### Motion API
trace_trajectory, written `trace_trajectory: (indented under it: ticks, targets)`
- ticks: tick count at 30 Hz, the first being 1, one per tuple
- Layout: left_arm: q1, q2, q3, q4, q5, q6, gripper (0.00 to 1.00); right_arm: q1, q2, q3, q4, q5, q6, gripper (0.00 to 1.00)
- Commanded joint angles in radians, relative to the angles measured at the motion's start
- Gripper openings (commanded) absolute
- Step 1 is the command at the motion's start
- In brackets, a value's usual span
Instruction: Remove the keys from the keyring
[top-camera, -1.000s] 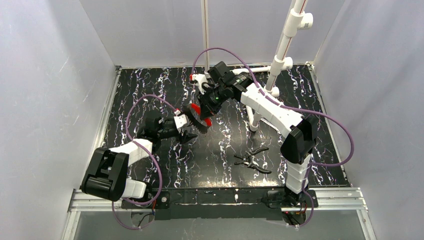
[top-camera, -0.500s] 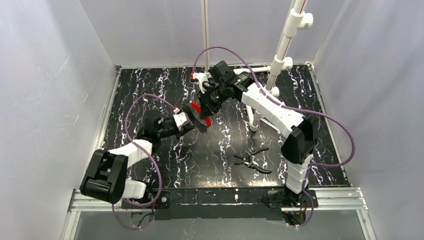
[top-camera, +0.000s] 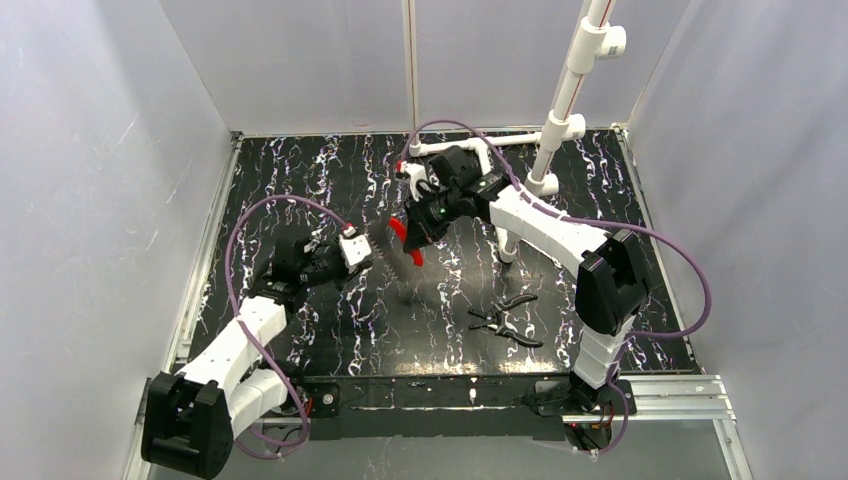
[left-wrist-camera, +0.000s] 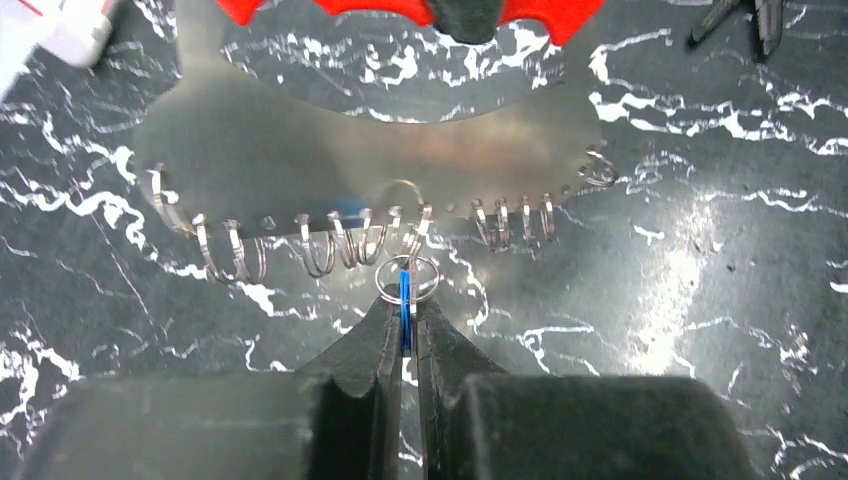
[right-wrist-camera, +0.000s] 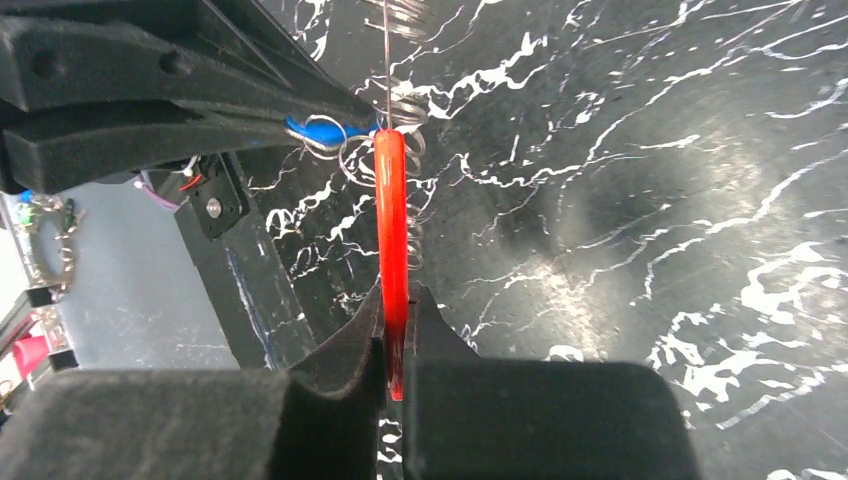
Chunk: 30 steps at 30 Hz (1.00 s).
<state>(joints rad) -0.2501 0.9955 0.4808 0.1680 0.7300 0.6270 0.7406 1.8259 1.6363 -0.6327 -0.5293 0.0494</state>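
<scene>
**Arm pose.** The left arm runs from its base at the near-left corner forward and to the right, with its links folded back at a sharp elbow. The left gripper (top-camera: 372, 248) points toward the middle of the table (top-camera: 300, 170). The right arm rises from its near-right base to a high elbow. It then reaches left and away to a wrist that bends back down, which puts the right gripper (top-camera: 412, 235) just beside the left one.

**Finger state.**
- Left gripper (left-wrist-camera: 405, 305): fingers narrow, pinched on the blue-headed key (left-wrist-camera: 404, 290). A small wire ring shows around the head.
- Right gripper (right-wrist-camera: 393, 300): fingers narrow, clamped on the near end of the keyring (right-wrist-camera: 390, 220). The keyring is seen edge-on, and its far end meets the wire rings beside the blue head.

**Location.** The keyring is held over the middle of the table, between the two grippers.

**Count.**
- Arms: two.
- Grippers: two.
- Red keyring: one.
- Blue-headed key: one.
- Keys (left-wrist-camera: 350, 160): cannot be counted. In the left wrist view the grey fan is the keyring's solid metal plate, with wire loops repeated along its edge.
- Black-handled pliers (top-camera: 505, 318): lying near the right arm, well apart from the grippers. Whether there is one pair or two cannot be resolved.
</scene>
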Motion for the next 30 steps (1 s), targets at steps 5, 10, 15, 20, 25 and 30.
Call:
trace_trajectory:
  ticks: [5,10,15,20,25,30]
  targets:
    - [0.01,-0.024,0.176,-0.552,-0.17,0.265,0.0,-0.015,-0.042,-0.272,0.439,-0.117,0.149,0.01]
    - [0.009,0.001,0.201,-0.607,-0.204,0.367,0.0,-0.015,0.001,-0.427,0.676,-0.168,0.237,0.01]
    - [0.007,0.039,0.207,-0.598,-0.218,0.446,0.0,-0.015,0.025,-0.507,0.805,-0.156,0.259,0.08]
    - [-0.007,0.098,0.232,-0.582,-0.24,0.546,0.0,-0.016,0.057,-0.556,0.869,-0.15,0.29,0.26]
    - [-0.017,0.154,0.238,-0.567,-0.262,0.634,0.0,-0.015,0.1,-0.592,0.906,-0.153,0.313,0.41]
    - [-0.02,0.188,0.227,-0.544,-0.262,0.676,0.0,-0.015,0.123,-0.584,0.889,-0.143,0.288,0.51]
